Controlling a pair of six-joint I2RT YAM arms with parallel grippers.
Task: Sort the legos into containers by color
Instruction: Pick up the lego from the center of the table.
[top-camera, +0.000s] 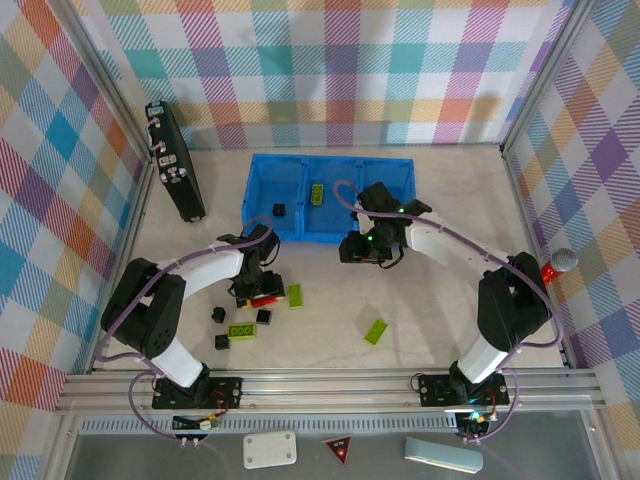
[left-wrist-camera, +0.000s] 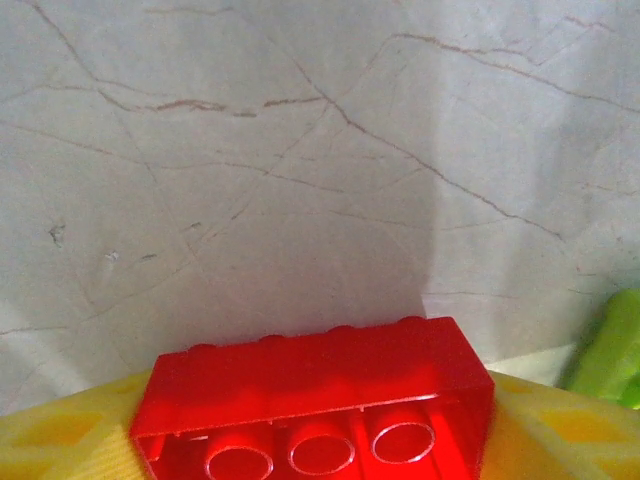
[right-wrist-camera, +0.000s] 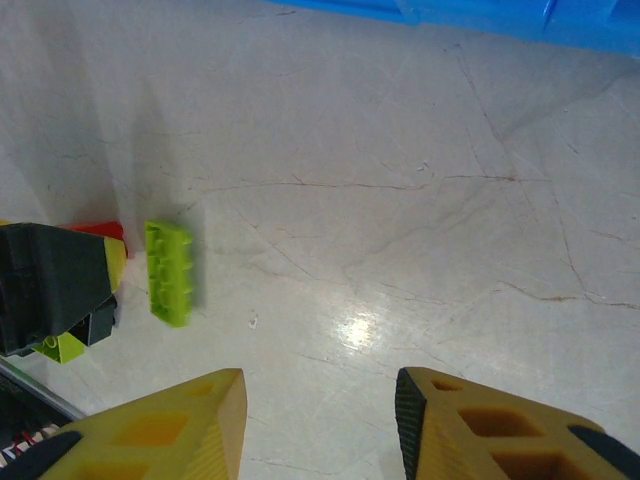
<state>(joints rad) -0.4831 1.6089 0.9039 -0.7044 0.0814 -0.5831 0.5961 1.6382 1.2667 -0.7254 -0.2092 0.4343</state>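
Note:
My left gripper (top-camera: 256, 290) is closing on a red brick (left-wrist-camera: 315, 400) between its yellow fingers (left-wrist-camera: 60, 430). Lime-green bricks lie at its right (top-camera: 295, 295), further right (top-camera: 376, 331) and near the front (top-camera: 240, 331). Three black cubes (top-camera: 218, 314) sit around them. The blue tray (top-camera: 390, 175) holds a black cube (top-camera: 279, 209) in its left compartment and a green brick (top-camera: 316, 193) in the middle one. My right gripper (top-camera: 365, 250) hovers open in front of the tray, nothing between its fingers (right-wrist-camera: 180, 420).
A black rectangular case (top-camera: 175, 160) lies at the far left by the wall. The right wrist view takes in the green brick (right-wrist-camera: 170, 272), the left gripper (right-wrist-camera: 50, 285) beside it and the tray's edge (right-wrist-camera: 500, 15). Checkered walls enclose the table.

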